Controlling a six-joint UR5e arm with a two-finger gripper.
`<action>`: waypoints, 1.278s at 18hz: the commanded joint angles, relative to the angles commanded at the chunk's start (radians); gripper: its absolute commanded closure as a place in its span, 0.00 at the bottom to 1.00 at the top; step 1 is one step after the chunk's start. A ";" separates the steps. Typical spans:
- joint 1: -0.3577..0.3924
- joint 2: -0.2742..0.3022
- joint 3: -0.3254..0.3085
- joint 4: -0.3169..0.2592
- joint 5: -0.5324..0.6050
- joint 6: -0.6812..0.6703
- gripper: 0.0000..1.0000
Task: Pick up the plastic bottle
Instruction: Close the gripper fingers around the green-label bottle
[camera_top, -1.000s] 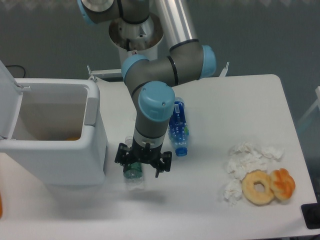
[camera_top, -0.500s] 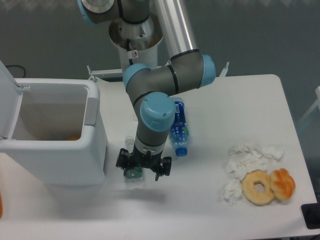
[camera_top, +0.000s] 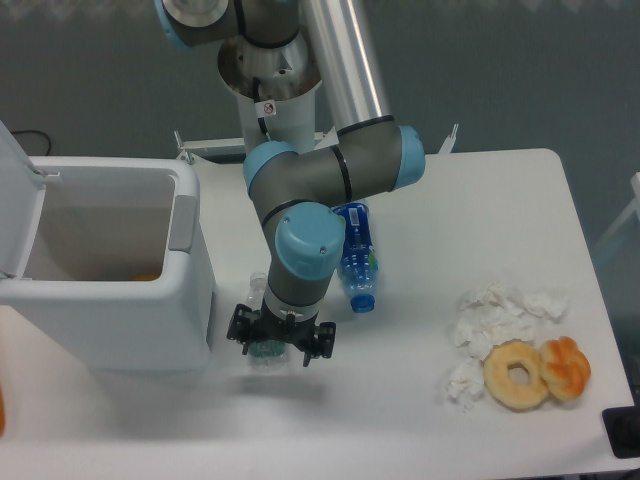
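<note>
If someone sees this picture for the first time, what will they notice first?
The grey and blue robot arm fills the middle, its gripper low over a small clear plastic bottle beside the white bin. A blue bottle lies just right of the arm, and a doughnut and a bread roll sit by crumpled tissues at the right.

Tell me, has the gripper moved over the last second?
Yes. The gripper has shifted slightly lower in frame, closer to the table.

Arm bent downward, wrist vertical, gripper (camera_top: 281, 341) low at table, fingers (camera_top: 240, 330) spread.
</note>
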 joint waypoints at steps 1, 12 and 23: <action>-0.002 -0.003 0.000 0.002 0.015 0.000 0.00; -0.026 -0.018 -0.008 0.002 0.037 -0.002 0.00; -0.029 -0.035 -0.006 0.005 0.045 -0.002 0.00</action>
